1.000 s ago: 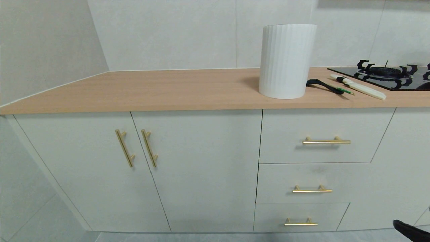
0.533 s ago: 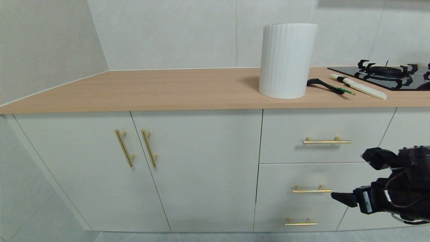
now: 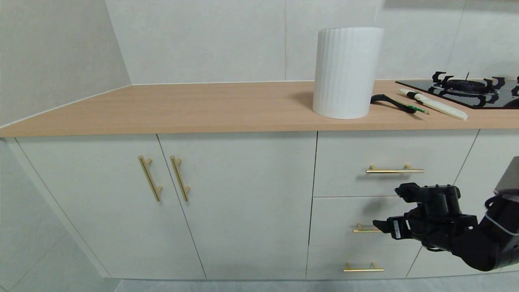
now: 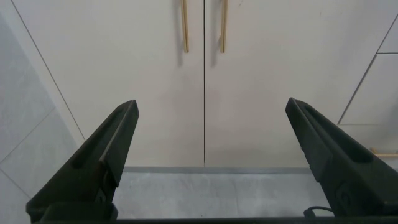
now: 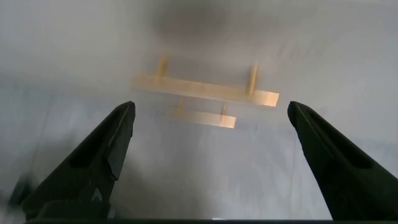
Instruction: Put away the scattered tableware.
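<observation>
Rightward on the wooden worktop (image 3: 182,107) lie three loose pieces of tableware, close together between one tall white ribbed canister (image 3: 346,73) and one black gas hob (image 3: 466,91): a black curved utensil (image 3: 391,103), a thin green-tipped stick (image 3: 417,108) just beside it, and a long white utensil (image 3: 436,106) with a dark band. The canister stands upright, just beside the black utensil's near end. Below the worktop are two cabinet doors (image 3: 235,202), each with one vertical brass handle, and a stack of three drawers (image 3: 348,154), each with one horizontal brass handle. Before the drawer stack, well below the tableware, hangs the right gripper (image 3: 391,207), jaws spread wide and empty; it covers one end of the middle drawer handle (image 3: 363,230). Low before the cabinet doors, the left gripper (image 4: 211,109) likewise has its jaws wide apart, holding nothing.
</observation>
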You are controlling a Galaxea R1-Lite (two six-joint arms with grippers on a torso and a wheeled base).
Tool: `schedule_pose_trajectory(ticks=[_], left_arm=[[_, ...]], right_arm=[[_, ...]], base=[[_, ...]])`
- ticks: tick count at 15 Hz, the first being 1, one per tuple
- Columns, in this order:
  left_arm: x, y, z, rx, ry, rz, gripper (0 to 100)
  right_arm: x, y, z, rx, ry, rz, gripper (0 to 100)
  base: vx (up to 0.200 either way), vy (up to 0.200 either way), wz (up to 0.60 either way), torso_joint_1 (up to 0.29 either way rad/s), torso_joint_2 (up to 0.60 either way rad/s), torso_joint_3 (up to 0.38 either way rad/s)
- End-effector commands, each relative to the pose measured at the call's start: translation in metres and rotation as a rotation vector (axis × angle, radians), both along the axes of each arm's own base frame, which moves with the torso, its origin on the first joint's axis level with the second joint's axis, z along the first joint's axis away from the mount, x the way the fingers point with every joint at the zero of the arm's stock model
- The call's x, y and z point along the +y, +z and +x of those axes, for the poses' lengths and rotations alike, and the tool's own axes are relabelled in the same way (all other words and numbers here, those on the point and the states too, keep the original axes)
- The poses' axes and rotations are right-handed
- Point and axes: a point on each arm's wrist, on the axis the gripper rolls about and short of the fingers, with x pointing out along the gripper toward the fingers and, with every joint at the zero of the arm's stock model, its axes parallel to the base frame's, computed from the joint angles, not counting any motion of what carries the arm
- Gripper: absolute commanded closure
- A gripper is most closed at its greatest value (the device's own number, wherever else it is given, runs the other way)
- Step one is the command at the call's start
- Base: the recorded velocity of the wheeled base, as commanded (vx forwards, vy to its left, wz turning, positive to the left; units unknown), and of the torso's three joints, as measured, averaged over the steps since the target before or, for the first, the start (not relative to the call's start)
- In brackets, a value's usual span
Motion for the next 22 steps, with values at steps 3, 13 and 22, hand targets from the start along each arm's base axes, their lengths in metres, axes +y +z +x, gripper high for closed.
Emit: schedule_pose_trajectory(ticks=[3,13,22], left_arm=[[0.000,0.000,0.000,0.000,0.000,-0.001,0],[0.000,0.000,0.000,0.000,0.000,0.000,0],[0.000,0.000,0.000,0.000,0.002,0.000,0]], right_arm=[[-0.006,-0.053,0.013,0.046,-0.061,-0.019,0],[-0.006,-0.070,0.025,0.029,-0.130,0.010,0],[-0.006,-0.073,0.019,0.068,-0.125,-0.002,0]], base=[[0.000,0.000,0.00,0.000,0.00,0.000],[0.000,0.000,0.00,0.000,0.00,0.000],[0.000,0.000,0.00,0.000,0.00,0.000]])
